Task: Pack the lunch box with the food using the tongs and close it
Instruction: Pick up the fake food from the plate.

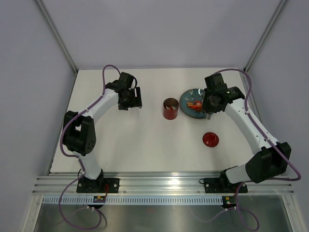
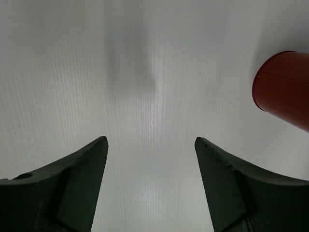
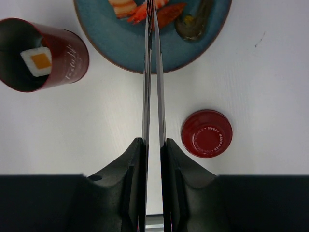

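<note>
The red lunch box (image 1: 170,108) stands open mid-table, and a white-and-orange piece (image 3: 37,59) lies inside it (image 3: 58,50). Its round red lid (image 1: 210,139) lies flat on the table to the right (image 3: 206,133). Orange-red food (image 3: 166,12) sits on the blue plate (image 3: 120,46). My right gripper (image 3: 153,141) is shut on the silver tongs (image 3: 153,82), squeezing the two arms nearly together. Their tips meet at the food at the top edge of the right wrist view. My left gripper (image 2: 150,140) hangs open and empty over bare table, left of the lunch box (image 2: 285,87).
A dark greenish piece (image 3: 193,21) also lies on the plate (image 1: 186,99), right of the orange-red food. White walls and metal posts bound the table at the back and sides. An aluminium rail runs along the near edge by the arm bases.
</note>
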`<action>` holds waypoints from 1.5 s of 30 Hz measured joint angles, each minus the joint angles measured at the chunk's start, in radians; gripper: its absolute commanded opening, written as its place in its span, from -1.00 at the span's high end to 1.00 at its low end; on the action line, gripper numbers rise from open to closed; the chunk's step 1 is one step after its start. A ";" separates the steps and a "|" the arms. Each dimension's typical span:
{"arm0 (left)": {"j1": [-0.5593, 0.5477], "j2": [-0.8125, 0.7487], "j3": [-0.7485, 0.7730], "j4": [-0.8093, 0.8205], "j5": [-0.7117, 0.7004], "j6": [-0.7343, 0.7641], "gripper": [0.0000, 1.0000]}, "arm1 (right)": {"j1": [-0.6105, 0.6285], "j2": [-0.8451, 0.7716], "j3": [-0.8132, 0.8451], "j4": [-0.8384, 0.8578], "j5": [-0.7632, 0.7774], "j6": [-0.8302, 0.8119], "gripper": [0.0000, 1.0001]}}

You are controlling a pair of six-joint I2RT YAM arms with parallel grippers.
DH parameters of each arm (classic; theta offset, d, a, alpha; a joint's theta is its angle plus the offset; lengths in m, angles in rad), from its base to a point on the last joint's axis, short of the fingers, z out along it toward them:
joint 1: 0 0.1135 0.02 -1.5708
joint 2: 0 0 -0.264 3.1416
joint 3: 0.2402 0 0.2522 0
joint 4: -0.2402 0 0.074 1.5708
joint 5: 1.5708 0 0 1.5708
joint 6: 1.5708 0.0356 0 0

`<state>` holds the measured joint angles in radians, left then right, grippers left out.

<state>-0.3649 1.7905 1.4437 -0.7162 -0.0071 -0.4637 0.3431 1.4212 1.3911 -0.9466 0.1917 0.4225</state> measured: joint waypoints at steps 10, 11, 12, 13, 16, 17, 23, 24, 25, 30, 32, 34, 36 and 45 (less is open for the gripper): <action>0.000 0.000 0.000 0.000 0.013 0.000 -0.54 | -0.042 -0.026 -0.108 0.000 -0.026 0.005 0.25; 0.000 0.000 0.000 0.000 0.013 0.000 -0.54 | -0.042 -0.026 -0.110 0.000 -0.029 0.008 0.22; 0.000 0.000 0.000 0.000 0.014 0.000 -0.54 | -0.042 -0.026 -0.113 0.004 -0.029 0.011 0.13; 0.000 0.000 0.000 0.000 0.014 0.000 -0.54 | -0.042 -0.026 -0.116 0.008 -0.031 0.016 0.11; 0.000 0.000 0.000 0.000 0.015 0.000 -0.54 | -0.042 -0.026 -0.124 0.023 -0.038 0.029 0.08; 0.000 0.000 0.000 0.000 0.015 0.000 -0.54 | -0.042 -0.026 -0.128 0.029 -0.040 0.032 0.08; 0.000 0.000 0.000 0.000 0.015 0.000 -0.54 | -0.042 -0.023 -0.144 0.070 -0.056 0.057 0.08; 0.000 0.000 0.000 0.000 0.015 0.000 -0.54 | -0.042 -0.021 -0.145 0.074 -0.057 0.059 0.08; 0.000 0.000 0.000 0.000 0.015 0.000 -0.54 | -0.042 -0.017 -0.145 0.079 -0.058 0.062 0.08; 0.000 0.000 0.000 0.000 0.015 0.000 -0.54 | -0.042 -0.001 -0.145 0.095 -0.058 0.076 0.08; 0.000 0.000 0.000 0.000 0.015 0.000 -0.54 | -0.043 0.002 -0.145 0.097 -0.056 0.081 0.08; 0.000 0.000 0.000 0.000 0.015 0.000 -0.54 | -0.043 0.003 -0.146 0.097 -0.053 0.086 0.08; 0.000 0.000 0.000 0.000 0.015 0.000 -0.54 | -0.043 0.003 -0.151 0.097 -0.051 0.091 0.08; 0.000 0.000 0.000 0.000 0.015 0.000 -0.54 | -0.043 0.007 -0.174 0.097 -0.026 0.102 0.04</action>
<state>-0.3649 1.7905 1.4437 -0.7162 0.0082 -0.4637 0.3004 1.4284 1.2167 -0.8494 0.1658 0.5243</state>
